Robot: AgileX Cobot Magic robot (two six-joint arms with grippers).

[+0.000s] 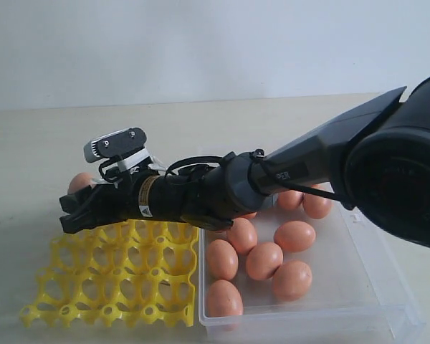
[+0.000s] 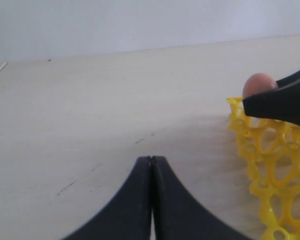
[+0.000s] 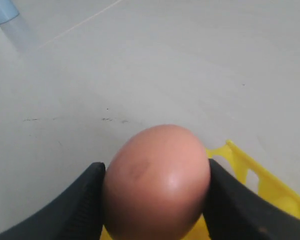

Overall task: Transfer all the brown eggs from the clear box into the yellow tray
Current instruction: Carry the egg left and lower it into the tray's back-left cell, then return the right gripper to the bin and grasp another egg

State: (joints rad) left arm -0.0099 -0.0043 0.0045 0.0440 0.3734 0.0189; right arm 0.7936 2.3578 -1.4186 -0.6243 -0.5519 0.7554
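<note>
Right wrist view: the right gripper (image 3: 155,172) clasps one brown egg (image 3: 157,185) over the yellow tray (image 3: 285,196) at its corner edge; let go off-centre, it may crack or roll onto the table (image 3: 140,75); the left gripper (image 2: 151,162) is clenched, empty.

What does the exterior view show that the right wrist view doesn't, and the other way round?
Only the exterior view shows the clear box, the loose eggs inside it and the long right arm. Only the right wrist view shows close up how the right pincer presses both sides of the held egg. Both show that egg, the yellow tray and the pale table.
</note>
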